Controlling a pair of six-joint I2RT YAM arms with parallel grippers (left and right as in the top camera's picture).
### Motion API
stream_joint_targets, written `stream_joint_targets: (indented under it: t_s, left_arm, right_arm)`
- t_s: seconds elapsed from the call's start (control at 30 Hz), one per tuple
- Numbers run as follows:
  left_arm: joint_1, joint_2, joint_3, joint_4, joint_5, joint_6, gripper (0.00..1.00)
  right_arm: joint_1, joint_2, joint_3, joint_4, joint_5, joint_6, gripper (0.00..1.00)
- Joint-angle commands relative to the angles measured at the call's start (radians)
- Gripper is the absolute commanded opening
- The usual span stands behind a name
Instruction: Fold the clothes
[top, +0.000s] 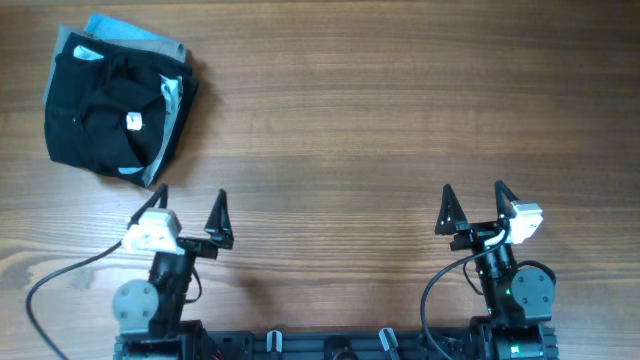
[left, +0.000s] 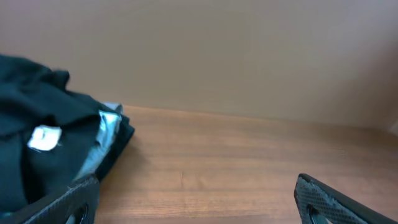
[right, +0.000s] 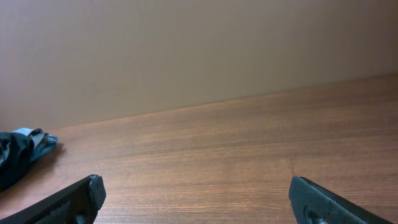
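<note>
The clothes (top: 115, 110) lie in a folded stack at the table's far left corner. A black garment with a small white label (top: 133, 121) is on top, with pale blue and grey fabric showing under it. My left gripper (top: 190, 200) stands open just in front of the stack, holding nothing. In the left wrist view the clothes (left: 50, 143) are at the left, close to my left finger (left: 68, 202), and the left gripper (left: 198, 183) holds only air. My right gripper (top: 474, 192) stands open at the right, far from the stack. In the right wrist view the right gripper (right: 196, 183) is empty and the clothes (right: 18, 155) show small at the left edge.
The wooden table (top: 360, 120) stretches bare across the middle and right. Both arm bases and cables (top: 60, 275) sit along the near edge. A plain wall (right: 199, 50) rises behind the table's far edge.
</note>
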Motion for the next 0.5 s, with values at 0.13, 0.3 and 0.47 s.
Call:
stream_joint_targets:
  t_s: [0.13,0.3,0.47]
  left_arm:
    - [-0.023,-0.011,-0.100,0.040,0.016,-0.008,1.00]
    - [-0.023,-0.011,-0.100,0.040,0.016,-0.008,1.00]
    - [-0.023,-0.009,-0.100,0.040,0.016,-0.008,1.00]
  right_arm:
    - [-0.006,-0.010,-0.001,0.003,0.014,-0.016,1.00]
    - [-0.006,-0.010,-0.001,0.003,0.014,-0.016,1.00]
    - [-0.006,-0.010,-0.001,0.003,0.014,-0.016,1.00]
